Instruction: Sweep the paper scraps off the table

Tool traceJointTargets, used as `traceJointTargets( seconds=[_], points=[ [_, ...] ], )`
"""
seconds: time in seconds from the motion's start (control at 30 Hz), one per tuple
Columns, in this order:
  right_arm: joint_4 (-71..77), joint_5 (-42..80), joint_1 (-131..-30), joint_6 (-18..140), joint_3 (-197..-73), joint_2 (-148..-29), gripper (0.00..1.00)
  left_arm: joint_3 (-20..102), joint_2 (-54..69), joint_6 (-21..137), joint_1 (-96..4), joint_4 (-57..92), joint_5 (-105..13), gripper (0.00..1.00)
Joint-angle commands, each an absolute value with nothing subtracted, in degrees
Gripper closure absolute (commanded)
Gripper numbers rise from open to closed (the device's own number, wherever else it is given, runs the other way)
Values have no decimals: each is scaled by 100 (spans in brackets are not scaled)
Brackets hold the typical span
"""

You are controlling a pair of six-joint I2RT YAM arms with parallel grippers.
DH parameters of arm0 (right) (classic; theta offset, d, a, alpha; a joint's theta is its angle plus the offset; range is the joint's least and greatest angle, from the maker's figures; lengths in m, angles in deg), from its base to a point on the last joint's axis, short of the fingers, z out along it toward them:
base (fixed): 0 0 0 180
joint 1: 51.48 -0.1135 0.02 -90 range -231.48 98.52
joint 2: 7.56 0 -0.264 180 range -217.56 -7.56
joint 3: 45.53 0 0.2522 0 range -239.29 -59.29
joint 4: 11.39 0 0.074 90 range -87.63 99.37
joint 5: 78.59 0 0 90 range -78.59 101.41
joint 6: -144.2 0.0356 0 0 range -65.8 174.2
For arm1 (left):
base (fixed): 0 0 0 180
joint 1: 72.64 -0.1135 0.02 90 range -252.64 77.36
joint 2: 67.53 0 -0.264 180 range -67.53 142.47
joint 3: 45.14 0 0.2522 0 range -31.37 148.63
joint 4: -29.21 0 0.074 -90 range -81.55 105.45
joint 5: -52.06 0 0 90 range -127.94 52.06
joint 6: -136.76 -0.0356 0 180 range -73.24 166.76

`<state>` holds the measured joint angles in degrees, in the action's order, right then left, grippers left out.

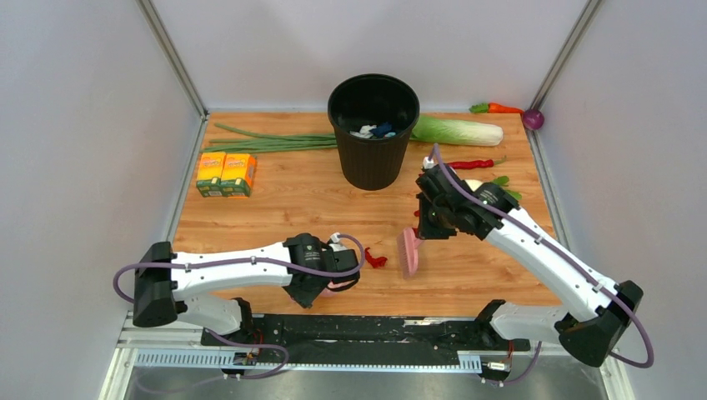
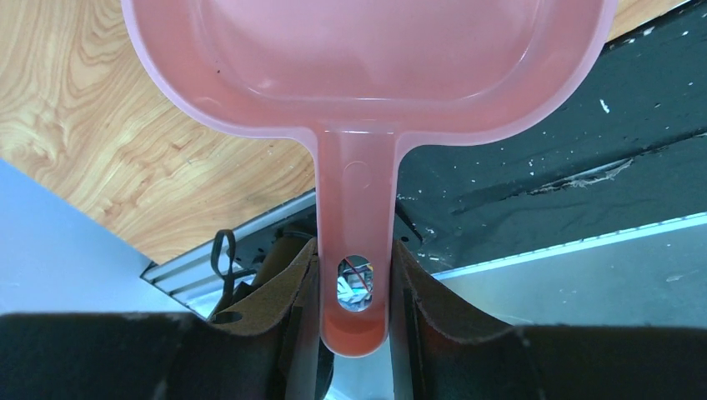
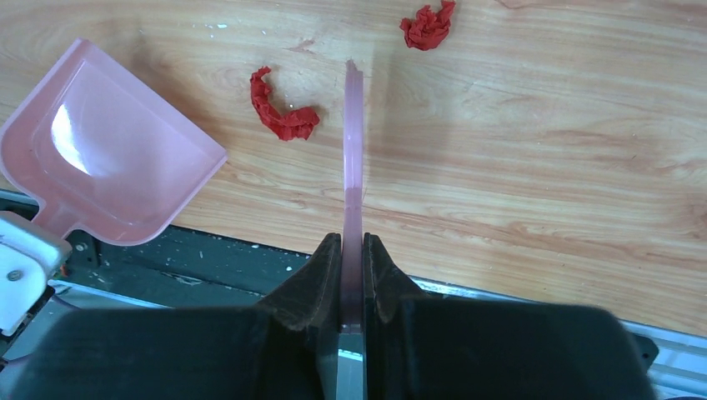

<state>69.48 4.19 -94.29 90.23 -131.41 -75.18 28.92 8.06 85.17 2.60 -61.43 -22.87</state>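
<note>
Top cam sits high behind the arm bases, angled down over the whole bench point(image 1: 275, 192). Left wrist cam looks tight along the left pincer point(image 2: 354, 271) at the dustpan point(image 2: 367, 58) over the bench's near edge. Right wrist cam is close, facing down past its pink blade point(image 3: 353, 150) at that near strip, sharing the dustpan with left wrist and the red scraps point(image 3: 283, 108) with top.
</note>
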Motion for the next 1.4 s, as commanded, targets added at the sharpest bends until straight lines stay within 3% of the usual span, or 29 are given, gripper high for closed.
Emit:
traceJointTargets(
  seconds=[0.0, 0.5, 0.87, 1.37],
  points=[
    [6838, 210, -9525, 8488, -13505, -7769, 100, 2848, 902, 8191, 329, -5882, -2493, 100],
    [6030, 437, -9666, 7539, -13838, -8815, 100, 2874, 1719, 7550, 338, -5126, -2942, 100],
    [5836, 798, -10764, 6958, -14243, -9852, 100, 2892, 2044, 7269, 338, -4977, -3144, 100],
    [5520, 1940, -11134, 7010, -14208, -9414, 100, 2936, 2018, 7268, 338, -4906, -3030, 100]
  ],
)
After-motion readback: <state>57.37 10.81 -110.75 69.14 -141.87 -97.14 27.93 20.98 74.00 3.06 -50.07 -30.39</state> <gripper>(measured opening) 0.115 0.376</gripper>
